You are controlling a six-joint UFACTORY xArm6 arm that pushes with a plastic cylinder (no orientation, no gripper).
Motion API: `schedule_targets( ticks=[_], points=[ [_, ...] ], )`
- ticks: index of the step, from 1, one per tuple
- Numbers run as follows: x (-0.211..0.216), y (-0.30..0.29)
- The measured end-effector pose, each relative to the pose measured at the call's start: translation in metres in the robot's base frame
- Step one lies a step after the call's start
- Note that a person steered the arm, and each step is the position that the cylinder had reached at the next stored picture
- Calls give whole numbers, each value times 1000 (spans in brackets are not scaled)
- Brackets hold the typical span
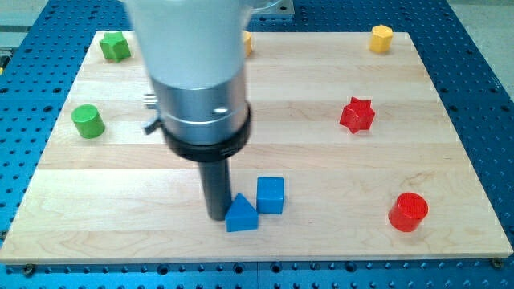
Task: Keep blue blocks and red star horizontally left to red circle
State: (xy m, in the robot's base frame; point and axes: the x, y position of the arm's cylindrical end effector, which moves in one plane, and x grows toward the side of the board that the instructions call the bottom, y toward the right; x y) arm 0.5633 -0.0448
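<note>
My tip (218, 217) rests on the wooden board (120, 233) just left of the blue triangle (241, 214), touching or nearly touching it. The blue cube (271, 194) sits right beside the triangle, to its upper right. The red star (357, 115) lies at the view's right, above the middle. The red circle (409, 212) stands at the lower right, to the right of both blue blocks and the star.
A green star-like block (115, 46) sits at the top left and a green cylinder (87, 120) at the left. A yellow hexagon (381, 38) is at the top right. Another yellow block (247, 42) peeks out behind the arm's body.
</note>
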Motion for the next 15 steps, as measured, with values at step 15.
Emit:
schedule_targets(
  ticks=[15],
  points=[
    [-11, -87]
  ],
)
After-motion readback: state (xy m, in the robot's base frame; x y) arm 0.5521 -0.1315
